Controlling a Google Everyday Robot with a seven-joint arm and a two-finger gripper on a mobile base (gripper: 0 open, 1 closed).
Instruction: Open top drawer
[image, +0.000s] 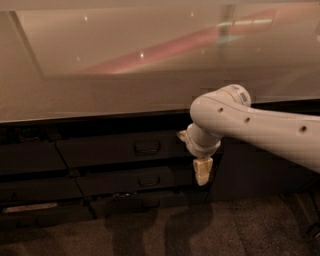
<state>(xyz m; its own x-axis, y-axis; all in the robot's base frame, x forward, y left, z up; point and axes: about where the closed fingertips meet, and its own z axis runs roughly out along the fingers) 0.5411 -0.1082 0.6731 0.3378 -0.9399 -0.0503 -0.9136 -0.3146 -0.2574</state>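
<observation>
The top drawer (117, 148) is a dark front just under the counter edge, with a small dark loop handle (147, 147) at its centre. It looks closed, flush with the fronts around it. My white arm reaches in from the right. My gripper (200, 167) hangs in front of the drawer stack's right end, to the right of and slightly below the handle, apart from it. One pale fingertip (202, 171) points down; another pale tip (183, 135) shows at the wrist's left.
A wide pale countertop (125, 75) with light reflections fills the upper half. Below the top drawer sit a shorter drawer (135, 181) and a lowest one (140, 202). Dark drawer fronts (30, 157) stand at left. Dark floor (165, 235) lies below.
</observation>
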